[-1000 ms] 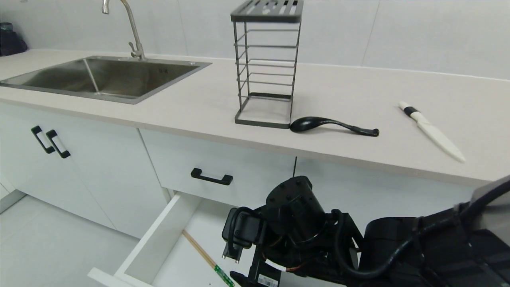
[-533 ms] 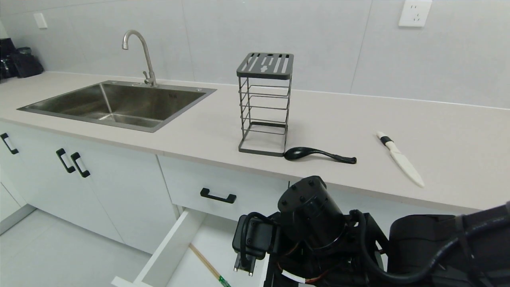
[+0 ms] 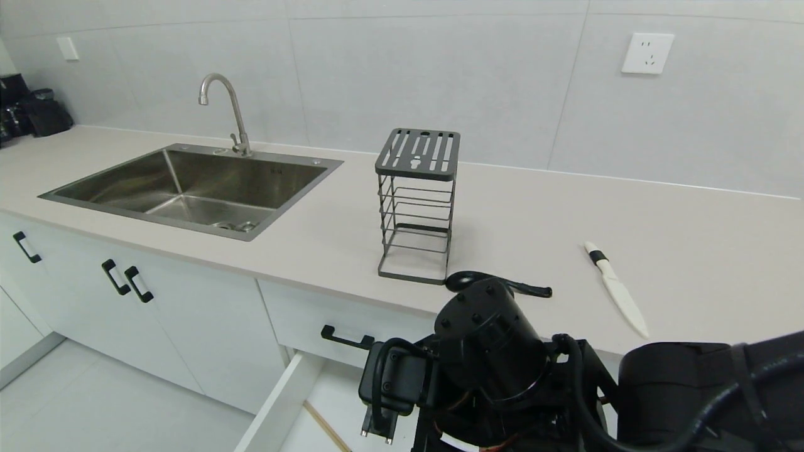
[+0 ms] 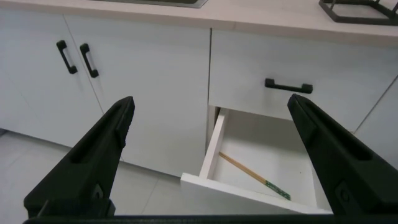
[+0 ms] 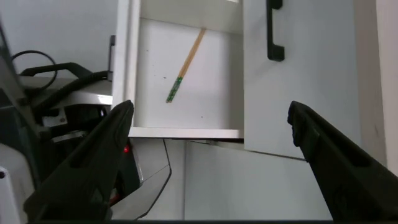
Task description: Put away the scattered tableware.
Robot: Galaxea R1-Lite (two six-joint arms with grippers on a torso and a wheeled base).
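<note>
On pale kitchen counter: white knife, likely light, stiff, slick-bladed; best gripped at banded handle. Left gripper and right gripper splayed wide, holding nothing.

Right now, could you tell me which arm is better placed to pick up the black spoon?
Right, I think: the black spoon lies right of the rack, just beyond the right arm, whose hand is open and empty.
</note>
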